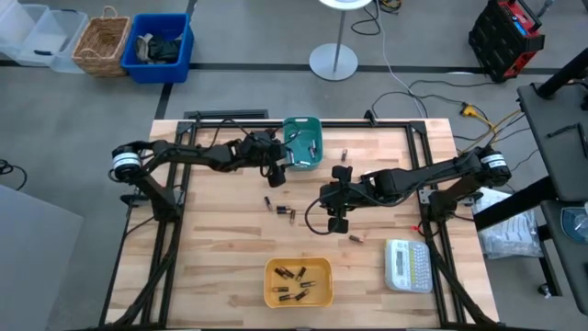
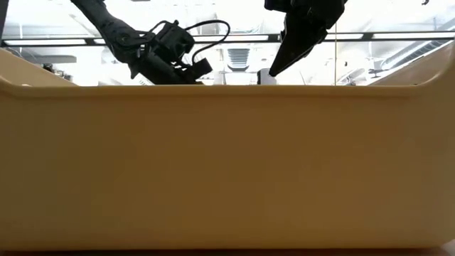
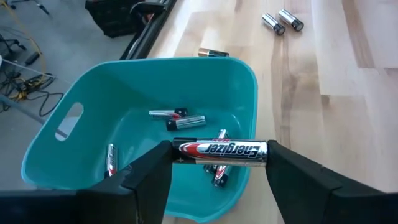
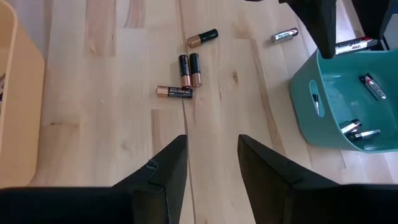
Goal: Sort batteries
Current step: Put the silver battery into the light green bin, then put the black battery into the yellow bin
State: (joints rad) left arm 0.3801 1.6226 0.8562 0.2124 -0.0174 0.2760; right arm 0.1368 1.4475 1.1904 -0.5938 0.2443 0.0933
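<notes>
My left gripper (image 1: 277,171) (image 3: 217,164) hangs over the teal bin (image 3: 99,99) (image 1: 303,143) at the table's far middle, shut on a silver, red and black battery (image 3: 219,149). Several batteries (image 3: 177,118) lie on the bin's floor. My right gripper (image 1: 329,200) (image 4: 212,155) hovers open at the table's middle with nothing between its fingers. Ahead of it, loose black and copper batteries (image 4: 189,70) (image 1: 278,208) lie flat on the wood. The yellow bin (image 1: 298,281) near the front edge holds several batteries. My left gripper pinches the battery end to end: one finger (image 3: 155,171) on one end cap (image 3: 179,148), the other finger (image 3: 286,168) on the opposite cap (image 3: 262,151). The fingers slant downward. The battery lies level between them, lifted clear above the teal bin's inside.
A white label maker (image 1: 409,265) lies at the front right. Single batteries lie by the bin (image 1: 344,152) (image 4: 284,35) and right of centre (image 1: 356,237). The yellow bin's wall (image 2: 227,163) fills the low view. Black frame rails (image 1: 432,184) run along the table's sides.
</notes>
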